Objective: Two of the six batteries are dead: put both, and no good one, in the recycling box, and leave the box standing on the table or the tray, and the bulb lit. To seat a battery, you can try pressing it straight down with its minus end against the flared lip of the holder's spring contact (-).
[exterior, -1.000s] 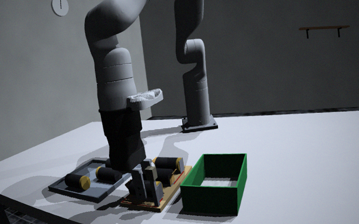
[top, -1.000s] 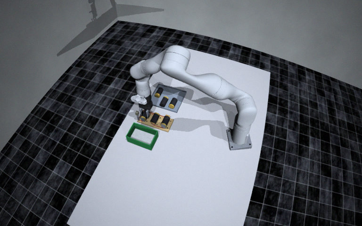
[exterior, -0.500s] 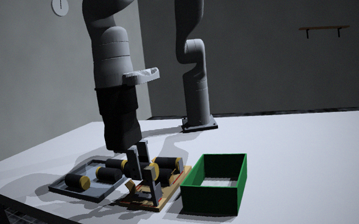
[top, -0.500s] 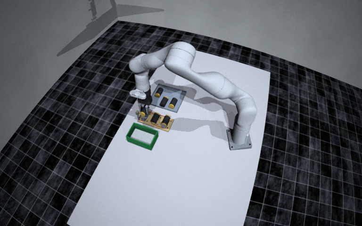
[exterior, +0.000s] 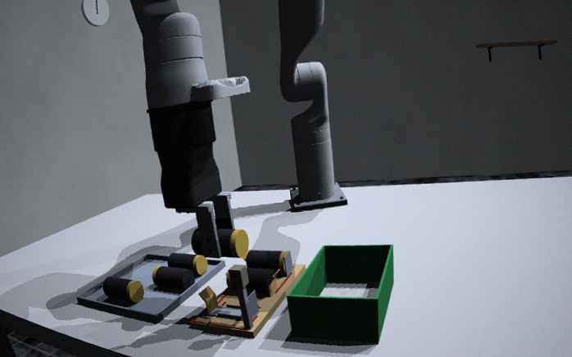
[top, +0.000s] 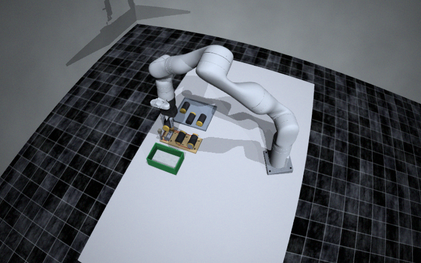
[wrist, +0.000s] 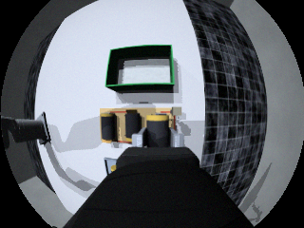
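Above the wooden holder board (top: 197, 148) (exterior: 282, 298) (wrist: 104, 112): the gripper (top: 167, 121) (exterior: 216, 236) (wrist: 157, 134), fingers pointing down.
Gripper state: pinching a black battery with a yellow end (top: 166, 124) (exterior: 227, 242) (wrist: 158, 130) between its two fingers; the battery lies level, raised clear of the board.
Board, occupied places: two batteries, one in the middle (top: 180, 137) (exterior: 255, 280) (wrist: 132, 124) and one at the far end in the exterior view (top: 193, 140) (exterior: 265, 259) (wrist: 107, 127), lying side by side.
Board, remaining place: vacant, its metal contacts exposed, at the end beside the small post with a blocky top (top: 159, 134) (exterior: 238, 277) (wrist: 177, 112).
Tray: grey-blue, shallow (top: 195, 126) (exterior: 118, 312) (wrist: 107, 165), beside the board; three batteries (top: 184, 107) (top: 190, 118) (top: 201, 119) (exterior: 123, 289) (exterior: 173, 277) (exterior: 187, 263) lie in it, apart from one another.
Recycling box: green, open-topped (top: 163, 167) (exterior: 335, 320) (wrist: 140, 86), standing upright on the white table (top: 211, 201) (exterior: 488, 266) (wrist: 78, 57) near the board; pale floor visible, no battery inside.
Bulb: lit or unlit, cannot be told.
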You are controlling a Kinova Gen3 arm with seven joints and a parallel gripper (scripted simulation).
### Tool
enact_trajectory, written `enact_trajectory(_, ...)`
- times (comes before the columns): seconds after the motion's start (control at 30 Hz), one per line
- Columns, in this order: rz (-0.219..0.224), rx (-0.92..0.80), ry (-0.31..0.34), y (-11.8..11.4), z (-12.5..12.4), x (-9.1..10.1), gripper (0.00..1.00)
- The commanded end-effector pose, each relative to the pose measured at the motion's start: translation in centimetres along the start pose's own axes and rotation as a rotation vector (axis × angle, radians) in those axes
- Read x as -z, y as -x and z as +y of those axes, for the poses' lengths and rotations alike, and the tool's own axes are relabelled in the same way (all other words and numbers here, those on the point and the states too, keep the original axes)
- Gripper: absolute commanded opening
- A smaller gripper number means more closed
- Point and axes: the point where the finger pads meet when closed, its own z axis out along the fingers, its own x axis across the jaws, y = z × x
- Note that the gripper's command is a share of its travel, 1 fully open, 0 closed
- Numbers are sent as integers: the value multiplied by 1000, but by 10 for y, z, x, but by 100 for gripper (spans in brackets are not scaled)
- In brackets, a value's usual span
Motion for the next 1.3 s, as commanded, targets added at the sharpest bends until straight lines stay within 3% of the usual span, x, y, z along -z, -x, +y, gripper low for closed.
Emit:
enact_trajectory(0.0,27,7,-9,-7,-4,29,57)
enact_trajectory(0.13,27,7,-9,-6,-4,44,57)
enact_trajectory(0.67,27,7,-9,-3,7,45,57)
enact_trajectory(0.9,27,7,-9,3,28,44,57)
enact_trajectory(1.27,27,7,-9,27,104,43,57)
